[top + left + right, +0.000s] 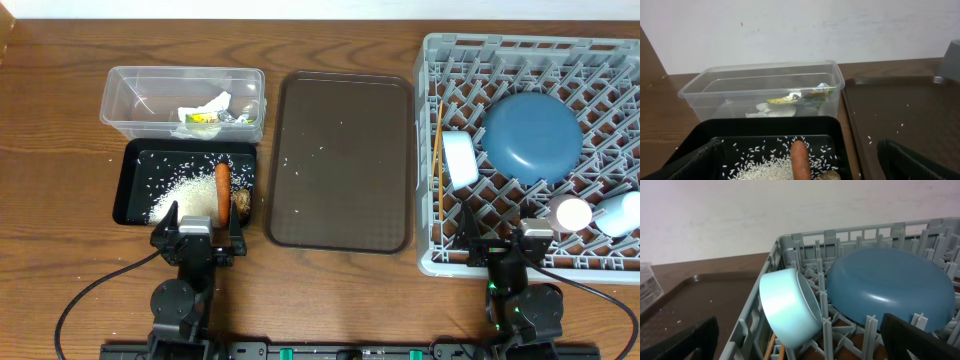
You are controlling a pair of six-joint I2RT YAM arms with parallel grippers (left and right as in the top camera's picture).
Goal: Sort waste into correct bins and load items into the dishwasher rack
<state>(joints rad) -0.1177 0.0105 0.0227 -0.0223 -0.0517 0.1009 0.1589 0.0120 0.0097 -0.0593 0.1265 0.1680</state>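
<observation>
A: Stage of the job?

B: Tail end, judging by the layout. Orange carrot (222,190), brown food lump (242,202) and heap of white rice grains (180,192) in the black tray (120,190), near left. White napkin (207,104), yellow-green wrapper (203,118) and crumpled foil (238,117) in the clear tub (130,100) just beyond it, far left.

A: And the dishes?

B: All in the grey dishwasher rack (430,60) at the right. Dark-blue bowl (532,137) underside up near the middle, white bowl (461,160) on its edge just left of it, chopsticks (437,150) along the left wall, two small cups (573,213) toward the near right corner. Both look pale from here.

A: Anything left out?

B: Only stray grains (321,150) scattered on the dark brown serving tray (340,215) in the middle, plus a few on the worktop (60,150) beside it. Probably too small to pinch singly. Might call for lifting that tray by its rim and tipping it over the black one. Otherwise nothing further to sort or load.

A: Arms?

B: Both parked at the near edge, folded low. Left tool (198,225) just near of the black tray, aimed far across it, jaws spread wide, gripping nothing. Right tool (527,240) at the near wall of the rack, likewise wide open and empty.
</observation>
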